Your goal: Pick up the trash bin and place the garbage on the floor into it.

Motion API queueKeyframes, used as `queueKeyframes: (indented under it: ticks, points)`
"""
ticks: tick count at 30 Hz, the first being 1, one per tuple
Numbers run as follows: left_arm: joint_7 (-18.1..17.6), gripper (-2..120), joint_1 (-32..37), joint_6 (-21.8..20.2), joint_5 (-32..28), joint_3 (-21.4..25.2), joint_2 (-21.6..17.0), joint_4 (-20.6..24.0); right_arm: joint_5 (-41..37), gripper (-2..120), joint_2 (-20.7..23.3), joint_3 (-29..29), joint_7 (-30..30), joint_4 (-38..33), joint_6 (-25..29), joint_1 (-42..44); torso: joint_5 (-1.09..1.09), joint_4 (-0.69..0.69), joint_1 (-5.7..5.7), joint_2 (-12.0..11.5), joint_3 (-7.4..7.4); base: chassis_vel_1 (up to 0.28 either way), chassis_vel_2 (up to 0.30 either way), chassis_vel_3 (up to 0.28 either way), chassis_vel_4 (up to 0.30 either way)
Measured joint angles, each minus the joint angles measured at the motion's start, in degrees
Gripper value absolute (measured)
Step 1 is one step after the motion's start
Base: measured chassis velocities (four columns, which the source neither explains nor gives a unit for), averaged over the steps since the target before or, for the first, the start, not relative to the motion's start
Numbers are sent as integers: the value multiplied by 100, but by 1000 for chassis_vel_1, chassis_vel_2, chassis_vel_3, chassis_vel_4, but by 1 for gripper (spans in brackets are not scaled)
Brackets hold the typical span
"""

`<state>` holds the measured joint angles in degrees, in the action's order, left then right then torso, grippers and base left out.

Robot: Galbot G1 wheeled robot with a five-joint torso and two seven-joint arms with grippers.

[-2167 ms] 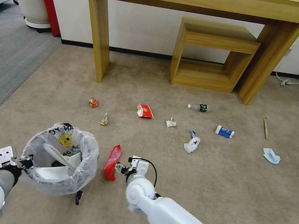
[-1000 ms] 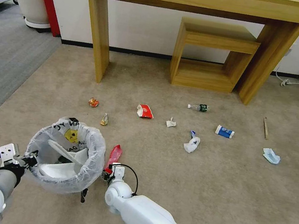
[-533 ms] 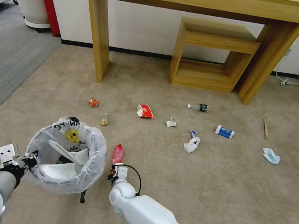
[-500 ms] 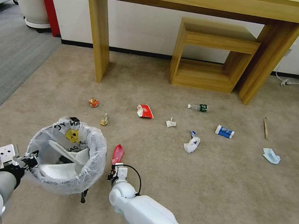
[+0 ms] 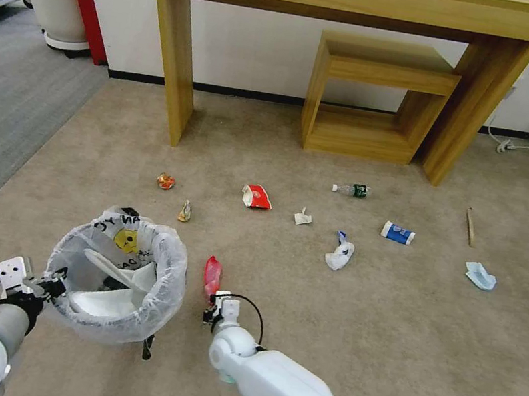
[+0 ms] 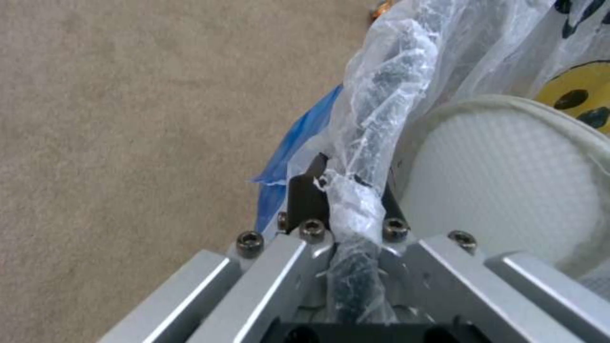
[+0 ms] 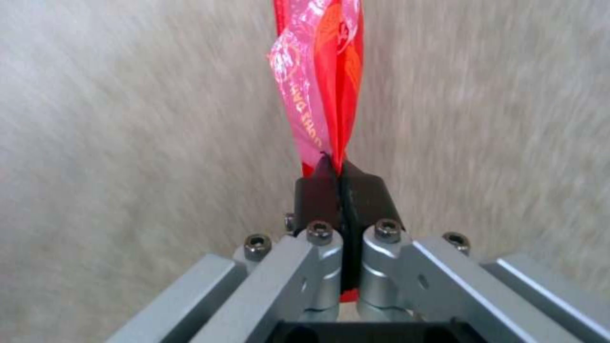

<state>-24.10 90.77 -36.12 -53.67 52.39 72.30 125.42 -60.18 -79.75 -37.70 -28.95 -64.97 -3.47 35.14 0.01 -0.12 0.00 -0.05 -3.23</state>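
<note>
My right gripper pinches the red plastic bag just beside the trash bin, which my left gripper clamps by its lined rim above the floor. The thin film could slip from so narrow a pinch, or catch the rim and drop outside. My left wrist view shows a white slipper inside the bin; my right wrist view shows both pads pressed on the bag's edge.
</note>
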Motion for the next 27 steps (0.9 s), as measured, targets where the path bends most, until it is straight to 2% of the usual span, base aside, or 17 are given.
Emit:
queueKeyframes:
  ticks: [1,5,6,9,10,13,14,16,21,27]
  points:
    - [0,0,0,0,0,0,0,0,0,0,0,0,0,0,0,0,0,0,0,0,0,0,0,0,0]
    - [-21,0,-43,0,12,-27,-1,-45,190,0,569,298,351,-1154,479,47,1,0,0,0,0,0,0,0,0]
    - [-21,0,-43,0,12,-27,-1,-45,190,0,569,298,351,-1154,479,47,1,0,0,0,0,0,0,0,0]
    - [-47,0,-74,-9,16,-73,-1,-50,303,0,1150,583,912,-2139,841,-16,0,0,0,0,0,0,0,0,0]
    - [-47,0,-74,-9,16,-73,-1,-50,303,0,1150,583,912,-2139,841,-16,0,0,0,0,0,0,0,0,0]
    - [-59,0,-106,-22,21,-111,2,-57,310,0,1693,671,1449,-3036,1080,-193,0,-1,0,0,0,0,0,0,0]
    - [-59,0,-106,-22,21,-111,2,-57,310,0,1693,671,1449,-3036,1080,-193,0,-1,0,0,0,0,0,0,0]
    - [-65,0,-130,-28,20,-125,3,-58,293,0,1985,647,1874,-3582,1219,-345,0,0,0,0,0,0,0,0,0]
    - [-76,0,-156,-34,13,-137,13,-39,280,0,2195,406,2521,-4067,1411,-607,-1,0,0,0,0,0,0,0,0]
    - [-86,0,-161,-44,-13,-131,33,49,333,0,2167,-91,3065,-4112,1665,-899,-1,0,0,0,0,0,0,0,0]
